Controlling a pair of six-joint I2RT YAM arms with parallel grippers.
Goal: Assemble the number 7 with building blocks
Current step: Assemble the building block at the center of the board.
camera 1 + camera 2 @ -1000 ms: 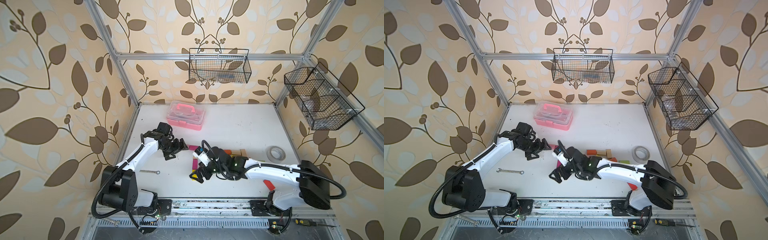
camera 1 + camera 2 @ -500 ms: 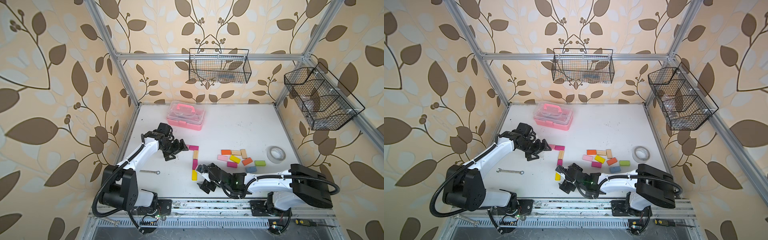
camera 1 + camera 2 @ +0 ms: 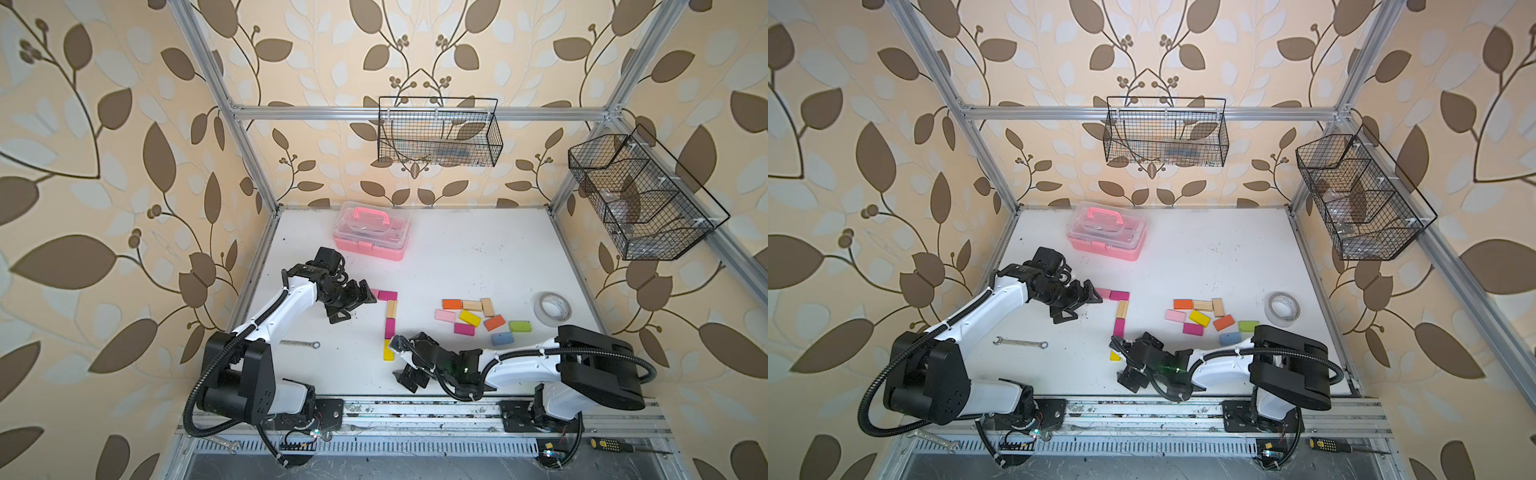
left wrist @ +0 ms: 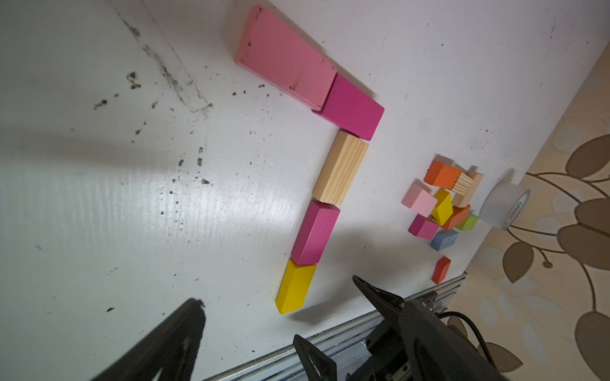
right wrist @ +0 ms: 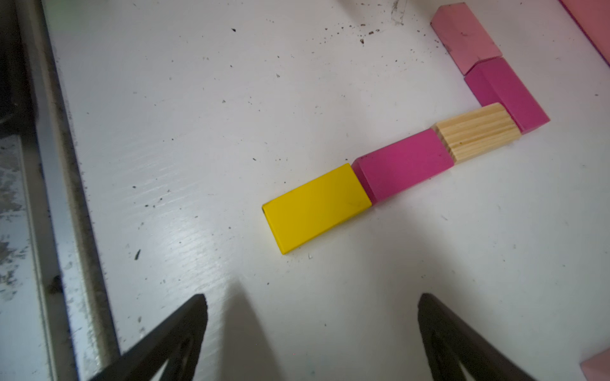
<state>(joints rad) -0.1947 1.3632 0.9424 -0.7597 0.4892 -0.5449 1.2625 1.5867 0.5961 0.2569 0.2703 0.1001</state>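
Forming the digit: the number 7 (image 3: 391, 308) lies flat on the white tabletop (image 3: 457, 257), five blocks laid end to end.
Bar: a pink block (image 4: 285, 56) and a magenta block (image 4: 351, 107), touching, in one line.
Stem: a wood block (image 4: 340, 168), a second magenta block (image 4: 315, 232) and a yellow block (image 4: 295, 285) run from under the bar's magenta end, each touching the next, the joints slightly stepped.
Left arm: the left claw (image 3: 353, 305) hangs just beside the 7's bar at its pink end, jaws apart and holding nothing; in both top views one finger hides part of the pink block.
Right arm: the right claw (image 3: 402, 360) sits just beside the 7's foot, jaws spread wide and empty; in the right wrist view the yellow block lies ahead of the fingertips, clear of them.
Spare pieces: the loose building blocks (image 3: 469, 318), orange, wood, pink, yellow, magenta, green and blue, lie close together, well apart from the 7 on the right arm's side of its stem.
Stray: a red block (image 4: 441, 269) lies farther from the 7 than that scatter.
Tape: a tape roll (image 3: 552, 307) lies beyond the scatter, farther again from the 7.
Tool: a wrench (image 3: 299, 343) lies flat on the left arm's side of the 7's stem, well apart.
Case: a pink case (image 3: 372, 232) stands beyond the 7's bar, well apart.
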